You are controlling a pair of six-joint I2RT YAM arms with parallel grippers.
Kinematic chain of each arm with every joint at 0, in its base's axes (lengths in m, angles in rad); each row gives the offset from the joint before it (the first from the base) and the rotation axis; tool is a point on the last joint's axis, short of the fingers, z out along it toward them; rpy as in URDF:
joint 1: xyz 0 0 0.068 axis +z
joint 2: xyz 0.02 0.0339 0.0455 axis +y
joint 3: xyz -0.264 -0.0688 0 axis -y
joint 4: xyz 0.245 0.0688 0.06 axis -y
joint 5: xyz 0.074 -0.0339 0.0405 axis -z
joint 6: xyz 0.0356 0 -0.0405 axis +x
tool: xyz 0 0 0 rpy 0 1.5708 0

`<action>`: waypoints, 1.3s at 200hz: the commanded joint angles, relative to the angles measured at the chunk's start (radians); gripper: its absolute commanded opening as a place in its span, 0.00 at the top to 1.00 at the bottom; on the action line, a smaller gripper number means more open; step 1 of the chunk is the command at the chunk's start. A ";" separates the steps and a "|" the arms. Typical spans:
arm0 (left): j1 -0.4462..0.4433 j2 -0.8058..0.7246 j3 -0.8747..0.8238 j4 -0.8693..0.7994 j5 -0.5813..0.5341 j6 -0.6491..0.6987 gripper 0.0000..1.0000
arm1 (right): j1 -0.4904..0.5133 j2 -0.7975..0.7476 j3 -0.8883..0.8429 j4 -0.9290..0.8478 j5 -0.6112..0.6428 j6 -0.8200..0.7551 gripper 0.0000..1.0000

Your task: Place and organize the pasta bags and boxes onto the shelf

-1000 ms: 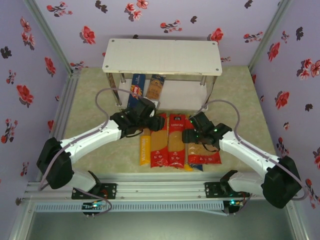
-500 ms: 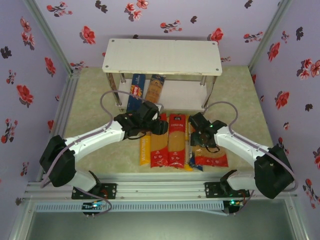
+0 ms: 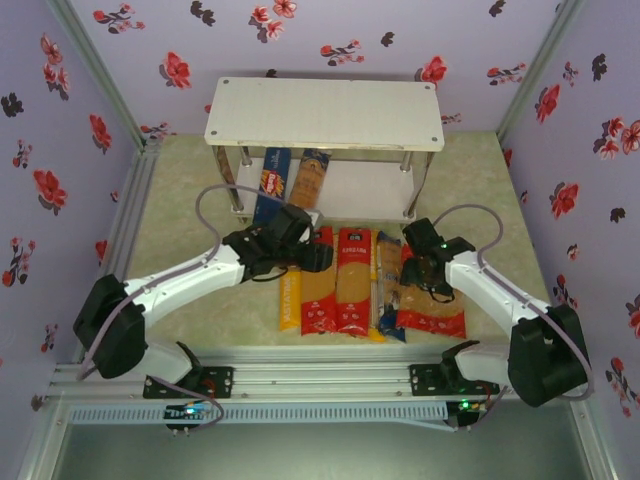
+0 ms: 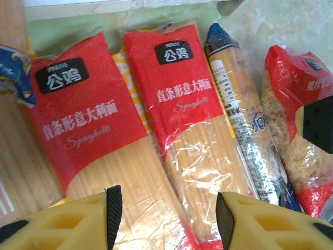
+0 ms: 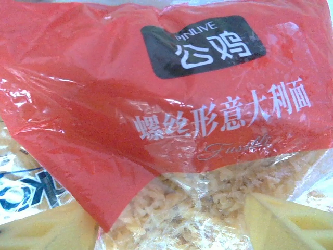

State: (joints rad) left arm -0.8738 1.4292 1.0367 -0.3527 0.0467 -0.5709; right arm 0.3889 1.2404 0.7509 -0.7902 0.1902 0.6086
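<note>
Pasta bags [image 3: 352, 285] lie before the shelf [image 3: 325, 113]. Left gripper [image 4: 166, 208] hangs open above red spaghetti [image 4: 88, 135]. Right gripper [image 5: 171, 208], fingers apart, straddles the wide red bag [image 5: 156, 104]; grip unclear.

Three walls closed in the scene: a back wall [image 3: 330, 40], a left wall [image 3: 50, 150] and a right wall [image 3: 600, 150], all lilac and strewn with red and dark flowers [image 3: 176, 68]. Slim grey metal posts [image 3: 100, 70] ran up the two far corners. The tabletop [image 3: 165, 180] was pale green with a mottled, stone-like pattern (seen closer from the left wrist [image 4: 270, 26]). An aluminium rail [image 3: 320, 375] crossed the near edge, a slotted pale strip [image 3: 320, 412] just below it, then a dull grey-green surface [image 3: 320, 450]. The light was even and soft.
</note>
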 commanded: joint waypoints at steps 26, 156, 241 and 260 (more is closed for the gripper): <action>0.041 -0.150 -0.114 0.001 0.010 -0.003 0.46 | -0.030 -0.024 0.002 -0.036 -0.021 -0.044 0.26; 0.121 -0.242 -0.153 -0.013 0.013 0.040 0.43 | 0.203 -0.339 -0.241 0.139 -0.405 0.343 0.32; 0.165 -0.241 -0.154 -0.016 0.051 0.056 0.42 | 0.183 -0.368 -0.312 0.024 -0.242 0.417 0.25; 0.174 -0.246 -0.163 -0.015 0.054 0.057 0.42 | 0.147 -0.342 -0.312 0.055 -0.232 0.400 0.23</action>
State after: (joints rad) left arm -0.7158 1.1988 0.8955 -0.3538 0.0788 -0.5396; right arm 0.5735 0.8677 0.4622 -0.7002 -0.1085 0.9932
